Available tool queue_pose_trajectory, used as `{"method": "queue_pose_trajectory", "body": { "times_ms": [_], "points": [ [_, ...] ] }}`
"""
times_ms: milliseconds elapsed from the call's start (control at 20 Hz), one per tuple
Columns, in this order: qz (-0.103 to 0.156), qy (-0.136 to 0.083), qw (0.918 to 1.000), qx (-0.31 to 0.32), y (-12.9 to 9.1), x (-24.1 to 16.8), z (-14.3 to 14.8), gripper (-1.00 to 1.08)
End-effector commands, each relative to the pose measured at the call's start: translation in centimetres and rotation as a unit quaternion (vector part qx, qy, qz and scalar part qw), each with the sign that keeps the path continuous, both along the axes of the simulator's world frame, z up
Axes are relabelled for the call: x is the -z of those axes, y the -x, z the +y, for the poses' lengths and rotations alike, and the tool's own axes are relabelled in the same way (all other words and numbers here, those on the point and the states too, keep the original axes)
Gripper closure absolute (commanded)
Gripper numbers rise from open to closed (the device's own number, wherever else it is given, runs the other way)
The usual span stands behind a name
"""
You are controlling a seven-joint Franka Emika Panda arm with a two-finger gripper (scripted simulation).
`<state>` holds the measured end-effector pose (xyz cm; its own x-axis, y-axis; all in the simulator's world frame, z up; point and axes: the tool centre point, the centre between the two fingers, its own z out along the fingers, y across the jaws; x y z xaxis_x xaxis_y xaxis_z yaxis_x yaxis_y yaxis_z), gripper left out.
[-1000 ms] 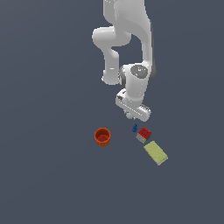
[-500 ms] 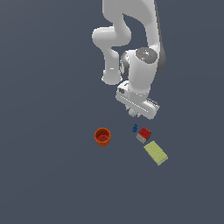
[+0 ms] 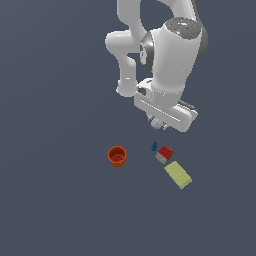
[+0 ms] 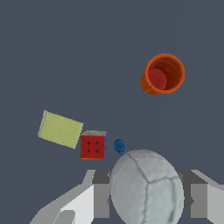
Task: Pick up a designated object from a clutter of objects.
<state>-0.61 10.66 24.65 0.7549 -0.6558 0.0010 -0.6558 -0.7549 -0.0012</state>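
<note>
A pale grey-white ball (image 4: 146,187), the designated object, sits between my fingers (image 4: 199,199) in the wrist view, large and close. In the exterior view the ball (image 3: 157,123) shows small just under the white hand, well above the floor. My gripper (image 3: 159,124) is shut on it. Below lies the clutter: an orange-red cup (image 3: 117,156) (image 4: 162,74), a red-and-grey cube (image 3: 164,153) (image 4: 92,145), a tiny blue piece (image 3: 154,146) (image 4: 119,146) and a pale yellow flat block (image 3: 178,174) (image 4: 60,129).
The arm's white links (image 3: 170,55) rise above the clutter toward the top of the exterior view. Plain dark grey floor (image 3: 55,200) surrounds the items on every side.
The arm has risen and come much closer to the exterior camera, carrying the ball up with it. The cup, cube, blue piece and yellow block have stayed where they were.
</note>
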Motion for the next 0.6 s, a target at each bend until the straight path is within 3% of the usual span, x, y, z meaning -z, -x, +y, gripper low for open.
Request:
{"method": "queue_pose_trajectory", "body": {
  "times_ms": [0,550],
  "points": [
    [0.000,0.000,1.0000,0.000,-1.1,-2.2,0.0,1.08],
    [0.001,0.000,1.0000,0.000,-5.5,-10.0,0.2,1.08]
  ]
}}
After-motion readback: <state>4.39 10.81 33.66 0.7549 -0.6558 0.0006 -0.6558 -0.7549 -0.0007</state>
